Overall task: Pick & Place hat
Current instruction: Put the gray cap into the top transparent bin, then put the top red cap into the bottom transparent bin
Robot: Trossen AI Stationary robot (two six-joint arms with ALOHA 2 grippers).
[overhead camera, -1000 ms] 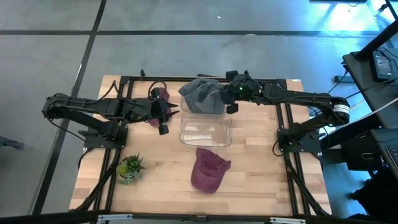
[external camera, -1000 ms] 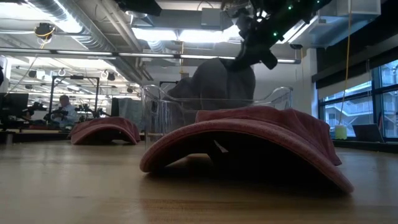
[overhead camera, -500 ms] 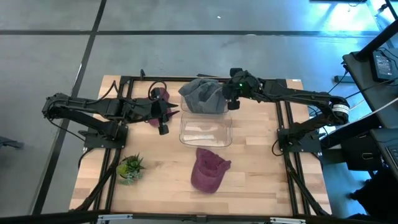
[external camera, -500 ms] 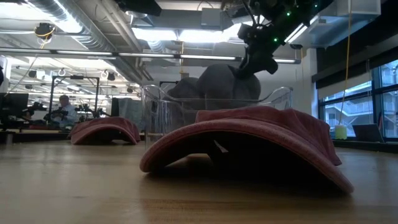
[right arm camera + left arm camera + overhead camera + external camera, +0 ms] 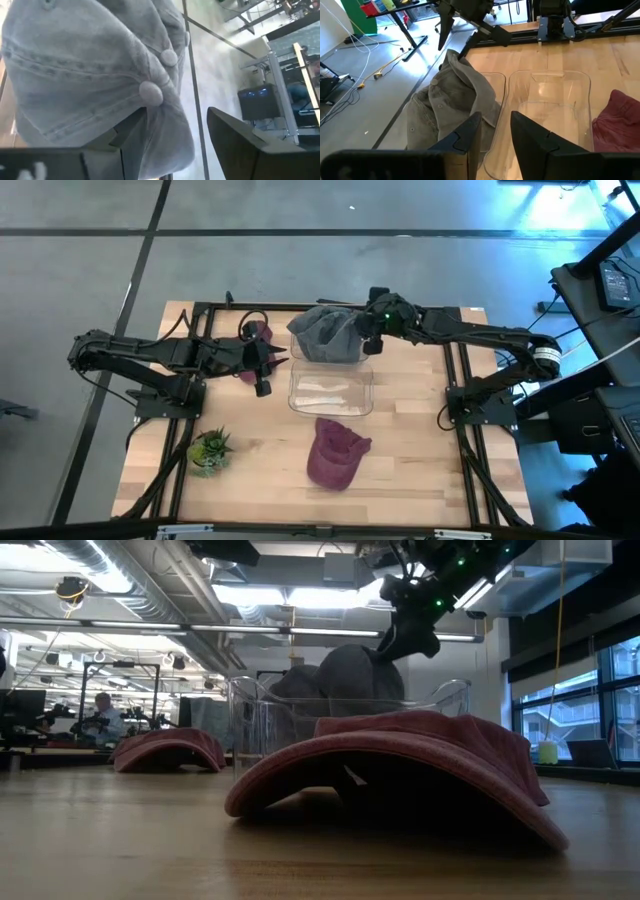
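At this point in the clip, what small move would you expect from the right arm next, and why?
Probably a short retreat up and away from the clear bin. The right gripper looks open, and the grey hat is draped over the bin's far rim, so it seems released. But most of the hat hangs outside, so a nudge inward could be needed first. The left gripper waits by the bin's other side.

table (image 5: 420,450) | clear bin (image 5: 331,388) | maroon caps (image 5: 335,453) | plant (image 5: 209,450)
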